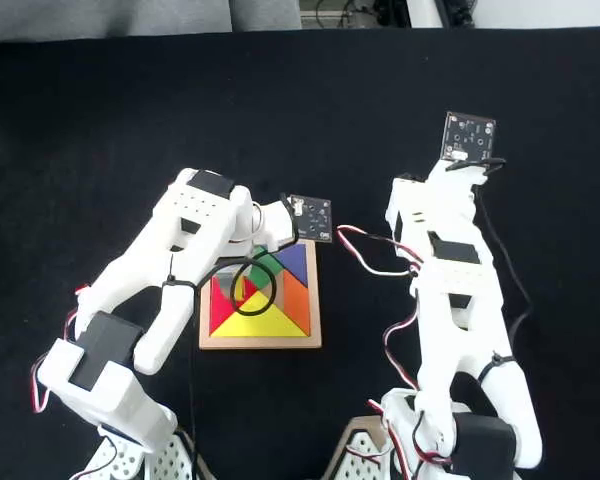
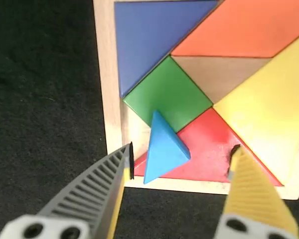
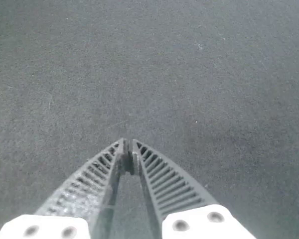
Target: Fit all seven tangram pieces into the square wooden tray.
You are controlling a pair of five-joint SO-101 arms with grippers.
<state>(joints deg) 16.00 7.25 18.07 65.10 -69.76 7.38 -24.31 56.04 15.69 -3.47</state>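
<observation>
Left wrist view: small triangle near rim

Robotics lab bench, set up for testing. Two white plastic robot arms, the left arm and the right arm, stand side by side on a table draped in black cloth. Loose red, white and black wires run uncovered along their joints. A bare circuit board is mounted at the right arm's wrist, and a second board at the left arm's wrist. Below the left gripper lies a square wooden tray of coloured puzzle pieces. Beyond both arms, past the cloth's far edge, are a grey strip and dark cables.
</observation>
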